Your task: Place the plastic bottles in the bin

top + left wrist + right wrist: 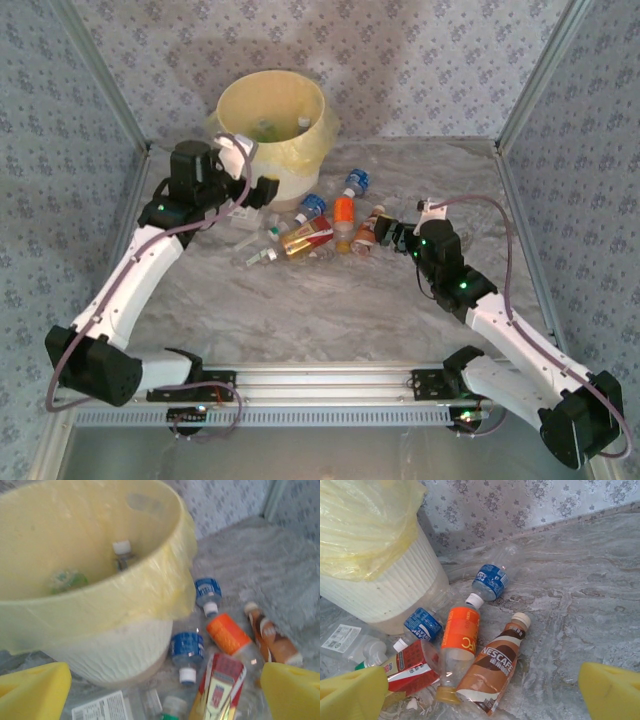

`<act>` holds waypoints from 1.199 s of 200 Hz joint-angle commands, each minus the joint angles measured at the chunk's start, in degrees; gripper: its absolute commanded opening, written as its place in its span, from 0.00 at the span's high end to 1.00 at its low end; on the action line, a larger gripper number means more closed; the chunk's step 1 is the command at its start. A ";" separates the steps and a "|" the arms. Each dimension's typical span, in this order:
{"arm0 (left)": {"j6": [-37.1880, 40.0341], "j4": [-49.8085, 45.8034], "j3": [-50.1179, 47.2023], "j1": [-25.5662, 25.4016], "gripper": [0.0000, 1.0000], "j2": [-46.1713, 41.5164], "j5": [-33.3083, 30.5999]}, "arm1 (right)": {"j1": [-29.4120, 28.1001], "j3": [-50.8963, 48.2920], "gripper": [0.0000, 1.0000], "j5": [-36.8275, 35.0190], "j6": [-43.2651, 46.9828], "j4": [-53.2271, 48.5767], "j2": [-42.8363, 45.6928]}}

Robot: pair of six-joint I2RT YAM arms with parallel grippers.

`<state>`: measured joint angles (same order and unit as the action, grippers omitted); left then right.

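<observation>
Both empty with fingers apart, the left hand (263, 191) hovers beside the bin (300, 150) while the right hand (392, 236) faces the bottles (343, 213) heaped on the table (300, 310) at its foot, seemingly choosing one; two lie inside.

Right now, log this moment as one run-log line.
left gripper: open, by bin | right gripper: open, at bottle pile | in bin: two bottles visible | held: nothing

White arm links (140, 270), black joints (95, 365), mauve cables (505, 250), green lights (462, 286), yellow claw fingers (355, 690)
</observation>
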<state>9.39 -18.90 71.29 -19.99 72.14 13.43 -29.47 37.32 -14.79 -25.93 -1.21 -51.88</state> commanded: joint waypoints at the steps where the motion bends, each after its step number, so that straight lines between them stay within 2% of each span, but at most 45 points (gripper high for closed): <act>1: 6.52 -4.28 -3.73 -0.58 0.02 -1.73 3.94 | 0.54 -0.59 0.00 -0.80 -1.13 1.04 0.61; 21: 9.38 -6.80 -6.55 -0.70 0.02 -1.55 3.49 | 0.73 -0.59 0.00 -0.28 -1.11 0.95 0.62; 35: 11.24 -8.67 -7.59 -1.33 0.02 -0.13 0.37 | 0.95 -0.59 0.00 -0.07 -1.12 0.84 0.56; 59: 13.11 -12.34 -7.17 -1.72 0.02 5.18 -5.07 | 1.09 -0.84 0.00 -0.07 -1.31 0.92 0.70; 100: 16.99 -23.95 -3.75 -1.72 0.02 14.99 -8.40 | 1.70 -1.21 0.00 0.15 -0.93 1.30 0.72; 147: 20.02 -21.62 -5.76 0.97 0.03 19.05 -10.16 | 2.87 -0.99 0.00 0.72 0.05 0.67 1.40; 165: 20.63 -21.82 -5.18 1.10 0.06 21.82 -13.07 | 3.35 -0.94 0.00 0.94 0.03 0.45 1.52; 197: 21.00 -14.32 -8.60 1.00 0.09 22.83 -14.70 | 3.68 -1.29 0.00 1.33 -0.54 0.72 1.72; 240: 20.90 -10.93 -9.50 0.84 0.16 26.78 -15.69 | 4.00 -1.25 0.00 1.77 -0.70 0.68 1.75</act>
<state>29.54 -33.36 62.72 -18.98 95.98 -0.99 -25.93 36.56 -13.67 -26.17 -1.08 -50.92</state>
